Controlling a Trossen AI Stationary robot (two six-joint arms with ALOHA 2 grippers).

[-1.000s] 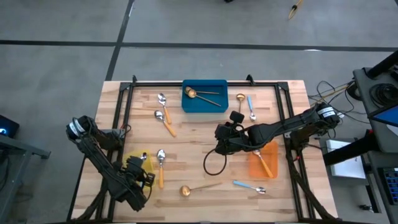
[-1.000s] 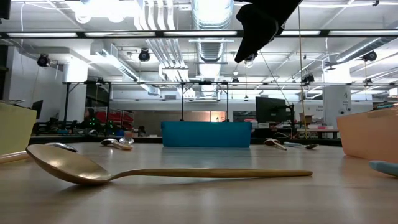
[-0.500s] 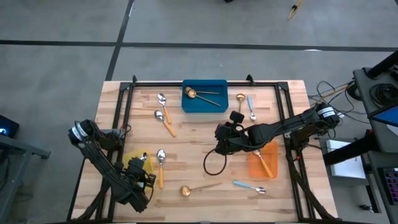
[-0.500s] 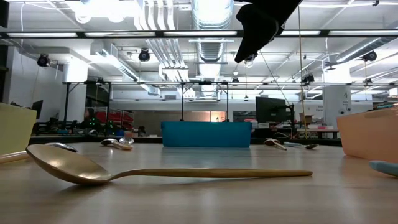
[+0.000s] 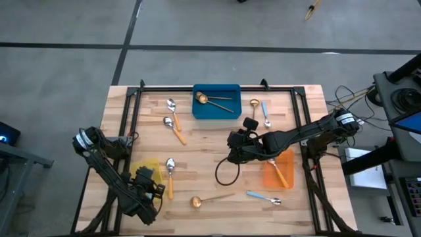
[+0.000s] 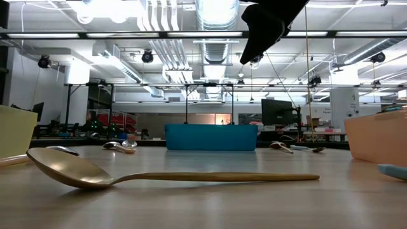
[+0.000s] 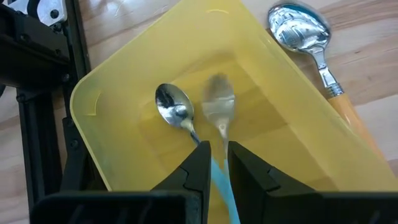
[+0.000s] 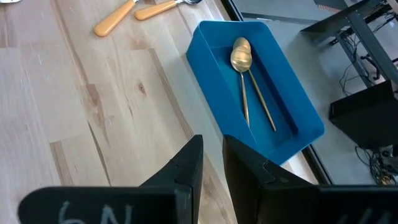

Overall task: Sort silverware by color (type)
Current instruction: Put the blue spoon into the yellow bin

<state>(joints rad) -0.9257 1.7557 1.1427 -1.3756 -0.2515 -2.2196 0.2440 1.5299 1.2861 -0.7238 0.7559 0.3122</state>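
Observation:
My left gripper (image 7: 216, 163) hangs over the yellow bin (image 5: 146, 172) at the table's near left. A light-blue-handled spoon (image 7: 219, 109) sits between its fingers, and its image is blurred. Another silver-bowled spoon (image 7: 174, 107) lies on the bin's floor. My right gripper (image 8: 211, 155) hovers shut above the table's middle, holding nothing. Two gold spoons (image 8: 242, 62) lie in the blue bin (image 5: 216, 102) at the far edge. A spoon lies in the orange bin (image 5: 279, 168) on the right. My left gripper has the spoon's light-blue handle (image 7: 219, 177) between its two fingers, which slant down from above and lie across it. The silver bowl (image 7: 219, 102) hangs below the fingers, inside the yellow bin and over its floor. I cannot tell whether the bowl touches the floor.
Loose on the wood lie an orange-handled spoon (image 5: 170, 176) beside the yellow bin and a gold spoon (image 5: 209, 199) near the front edge. A blue-handled spoon (image 5: 264, 197) lies there too. Several more spoons (image 5: 174, 125) lie near the blue bin. A black cable loop (image 5: 227, 172) hangs under the right arm.
My left gripper has sunk a little over the yellow bin with the blue-handled spoon. The spoon's bowl showed at the bin's far side from above a second ago and no longer shows there.

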